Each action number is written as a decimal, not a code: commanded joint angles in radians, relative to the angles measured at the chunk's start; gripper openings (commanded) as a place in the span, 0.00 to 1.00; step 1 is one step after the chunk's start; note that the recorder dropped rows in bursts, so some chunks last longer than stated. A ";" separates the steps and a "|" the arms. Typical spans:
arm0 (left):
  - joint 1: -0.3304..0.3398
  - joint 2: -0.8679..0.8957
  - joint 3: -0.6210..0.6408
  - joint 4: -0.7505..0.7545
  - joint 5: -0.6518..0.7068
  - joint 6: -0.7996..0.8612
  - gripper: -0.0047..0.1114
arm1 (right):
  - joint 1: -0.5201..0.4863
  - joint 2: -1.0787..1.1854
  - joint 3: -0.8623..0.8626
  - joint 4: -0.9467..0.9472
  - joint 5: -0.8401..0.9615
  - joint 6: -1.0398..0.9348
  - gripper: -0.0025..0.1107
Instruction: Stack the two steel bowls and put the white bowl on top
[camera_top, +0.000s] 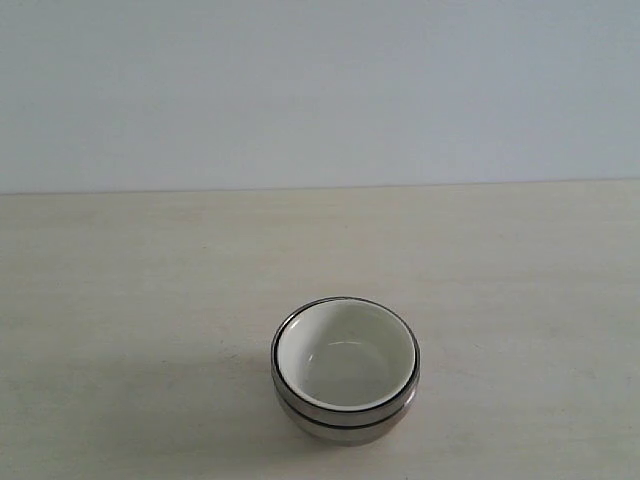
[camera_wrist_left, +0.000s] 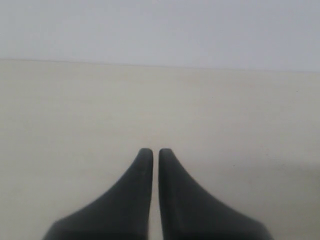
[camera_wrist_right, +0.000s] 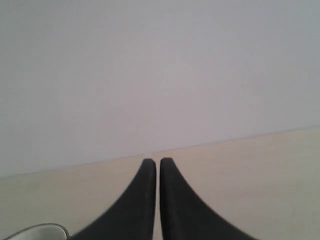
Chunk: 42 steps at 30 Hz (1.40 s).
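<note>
Steel bowls (camera_top: 345, 425) nested, white bowl (camera_top: 345, 358) on top, left gripper (camera_wrist_left: 151, 150) and right gripper (camera_wrist_right: 158, 161) both pinched together empty: stack looks done, next just stand clear.

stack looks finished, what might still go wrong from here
1. The white bowl seems to sit slightly off-centre in the steel bowls, so a nudge might rock or shift it.
2. The right gripper is shut, and the white bowl's rim shows at the edge of its wrist view. The gripper is well above the stack, so only a careless downward move may clip the stack.
</note>
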 joint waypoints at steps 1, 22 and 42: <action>-0.005 -0.003 0.003 0.000 -0.008 -0.005 0.07 | -0.001 -0.006 0.016 0.002 0.006 -0.083 0.02; -0.005 -0.003 0.003 0.000 -0.008 -0.005 0.07 | -0.001 -0.006 0.016 -0.685 0.092 0.596 0.02; -0.005 -0.003 0.003 0.000 -0.008 -0.005 0.07 | -0.001 -0.006 0.016 -0.670 0.190 0.633 0.02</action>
